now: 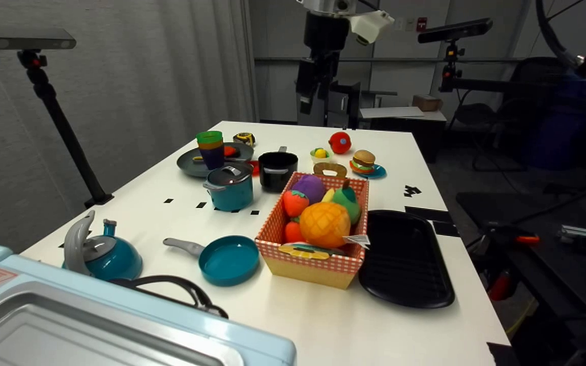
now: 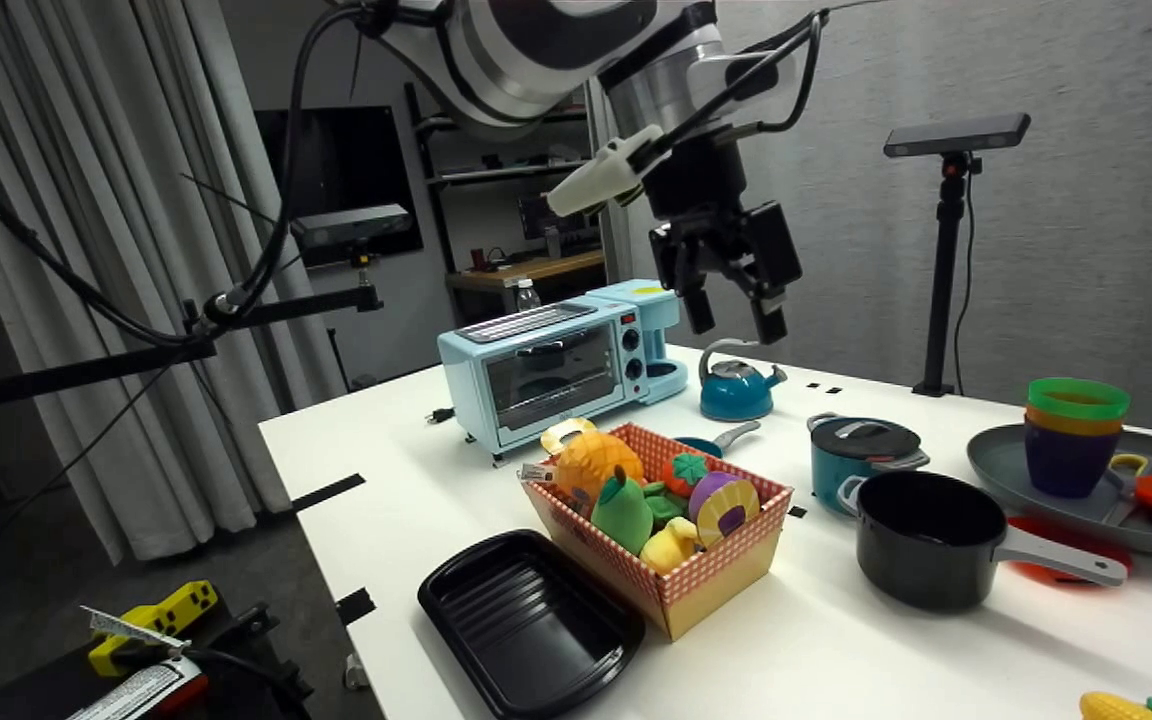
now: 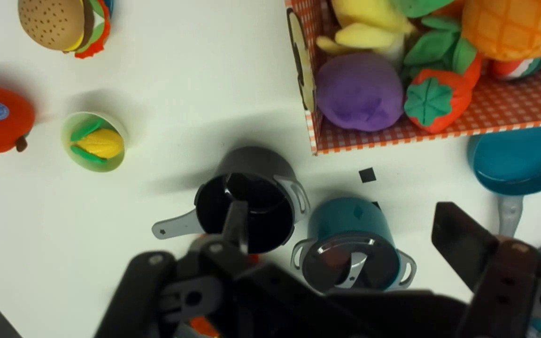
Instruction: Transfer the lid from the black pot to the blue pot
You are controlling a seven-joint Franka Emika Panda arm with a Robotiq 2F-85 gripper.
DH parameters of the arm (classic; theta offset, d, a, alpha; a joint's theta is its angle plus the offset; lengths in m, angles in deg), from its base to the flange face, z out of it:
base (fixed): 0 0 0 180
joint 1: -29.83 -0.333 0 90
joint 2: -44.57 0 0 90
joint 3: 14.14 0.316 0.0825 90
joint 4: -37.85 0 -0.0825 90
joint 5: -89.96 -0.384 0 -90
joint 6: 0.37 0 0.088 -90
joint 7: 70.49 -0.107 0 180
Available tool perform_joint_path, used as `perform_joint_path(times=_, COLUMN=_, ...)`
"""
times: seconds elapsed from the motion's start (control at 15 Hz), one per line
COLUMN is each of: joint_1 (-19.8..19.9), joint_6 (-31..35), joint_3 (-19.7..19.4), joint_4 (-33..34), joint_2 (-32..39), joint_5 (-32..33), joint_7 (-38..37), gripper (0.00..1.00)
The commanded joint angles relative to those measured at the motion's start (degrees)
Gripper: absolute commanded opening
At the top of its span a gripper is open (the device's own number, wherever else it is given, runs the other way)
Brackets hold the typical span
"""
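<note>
High over the surface (image 2: 396, 450) hangs the pincer (image 2: 736, 312), and it's spread wide, jaws well apart; seen from the wrist, the blue pot (image 3: 352, 216) shows between them, well below. And there's the lid (image 3: 352, 267), dark and round, lying on top of the blue pot, right across its mouth, grey grip uppermost! Just beside the blue pot stands the black pot (image 2: 921, 555), upright, its dark inside in plain view, its long grey handle pointing away from the blue pot. Close to the blue pot, too, a big grey dish (image 2: 1001, 465) carries a stack of coloured cups (image 2: 1074, 440). Near the blue pot again, here's the checked basket (image 1: 308, 269), heaped with toy fruit, and past it, on the side away from the blue pot, a black tray (image 1: 405, 259). Look to the side of the blue pot away from the black pot: a teal frying pan (image 1: 228, 259), a kettle (image 2: 736, 398) and, well apart from the blue pot, a pale blue toaster oven (image 2: 556, 375). Well apart from it as well: a toy burger (image 3: 52, 23) and a round red toy (image 1: 340, 143).
</note>
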Motion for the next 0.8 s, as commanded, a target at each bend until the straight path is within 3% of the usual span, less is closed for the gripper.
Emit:
perform_joint_path(times=0.0, joint_1=1.14, joint_6=2.08, joint_3=1.14, joint_4=-8.08, joint_2=-6.93, joint_5=0.23, joint_7=3.64, gripper=1.00)
perform_joint_path(times=0.2, joint_1=1.23, joint_6=1.82, joint_3=1.28, joint_4=-10.57, joint_2=-9.24, joint_5=0.04, joint_7=4.66, gripper=1.00)
perform_joint_path(times=0.27, joint_1=1.07, joint_6=-0.16, joint_3=1.37, joint_4=-6.77, joint_2=-5.71, joint_5=0.05, joint_7=2.63, gripper=1.00)
perform_joint_path(times=0.73, joint_1=1.12, joint_6=-0.15, joint_3=1.47, joint_4=-8.56, joint_2=-7.37, joint_5=0.01, joint_7=3.20, gripper=1.00)
